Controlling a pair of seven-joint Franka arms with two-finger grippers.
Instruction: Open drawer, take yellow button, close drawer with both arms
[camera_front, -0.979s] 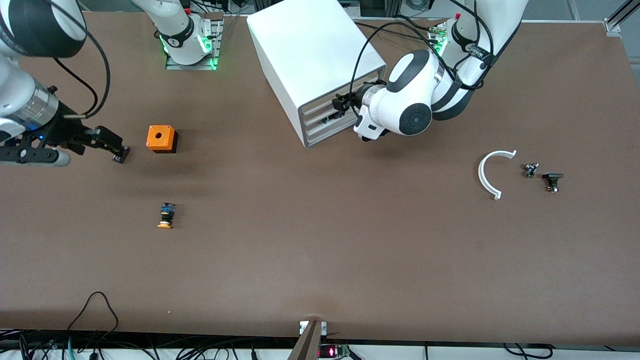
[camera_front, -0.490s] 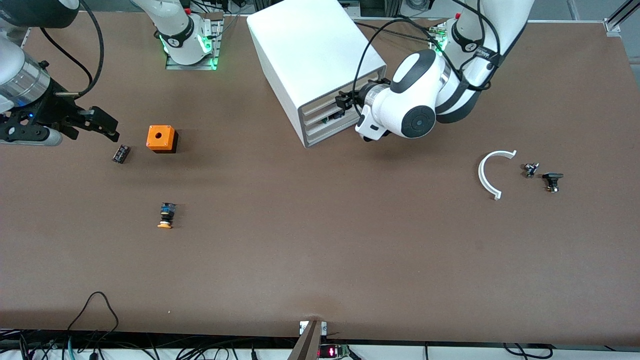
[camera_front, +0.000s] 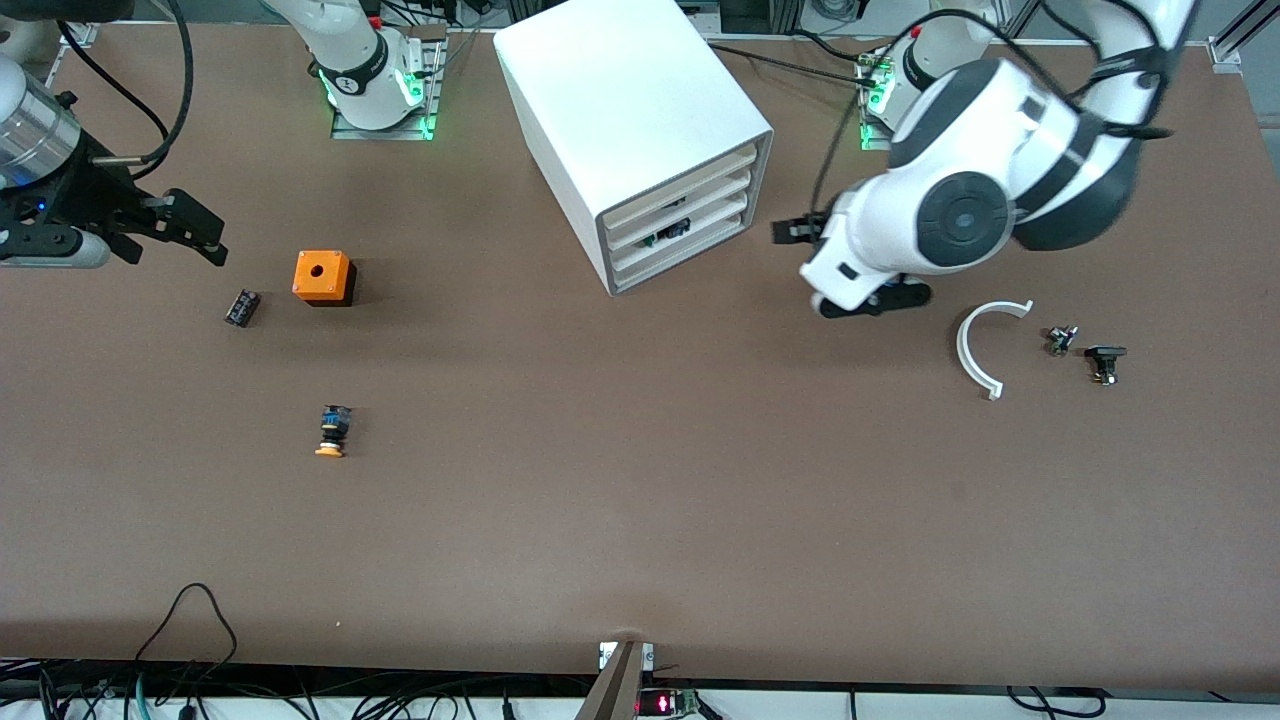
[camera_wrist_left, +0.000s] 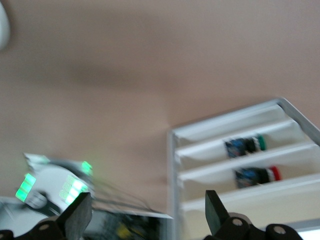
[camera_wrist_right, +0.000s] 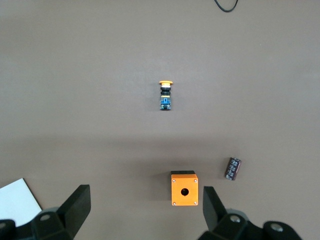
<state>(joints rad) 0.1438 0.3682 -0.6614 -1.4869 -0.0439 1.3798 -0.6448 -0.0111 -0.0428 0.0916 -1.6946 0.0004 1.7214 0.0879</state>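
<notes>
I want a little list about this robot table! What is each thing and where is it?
drawer: top one of the cabinet, shut
button: lying on the table, nearer the front camera than the orange cube
left gripper: open, holding nothing, beside the cabinet front
right gripper: open, holding nothing, above the table near the cube
small black part: on the table beside the cube
white arc: toward the left arm's end

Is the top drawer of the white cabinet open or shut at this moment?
Shut. The drawer sits flush with the three below it in the cabinet; the left gripper hangs open, apart from its front.
</notes>
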